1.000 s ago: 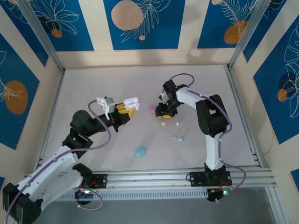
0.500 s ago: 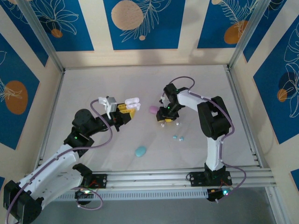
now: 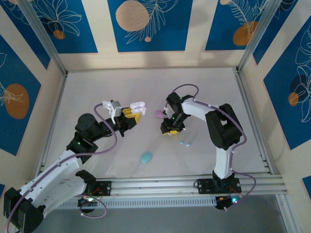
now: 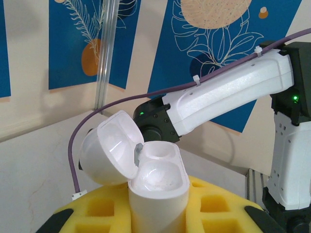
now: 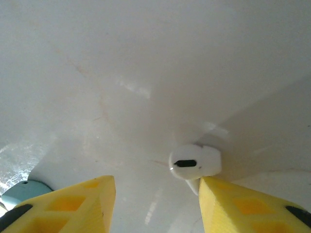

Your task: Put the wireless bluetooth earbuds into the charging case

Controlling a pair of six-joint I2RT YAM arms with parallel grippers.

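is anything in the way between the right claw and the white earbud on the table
Nothing visible. The right claw is open above the white earbud, which lies on bare table between its fingers, nearer one of them. The left claw holds the open white case.

Left wrist view: the lower body of the open white charging case [image 4: 158, 184] is cut off at 6 o'clock.

Right wrist view: the white earbud [image 5: 193, 163] is partly hidden at 5 o'clock behind a yellow finger [image 5: 243, 204]. A teal object [image 5: 22, 191] at 8 o'clock is cropped and cannot be identified.

Top view: the cyan earbuds [image 3: 185, 143] are too small to resolve.
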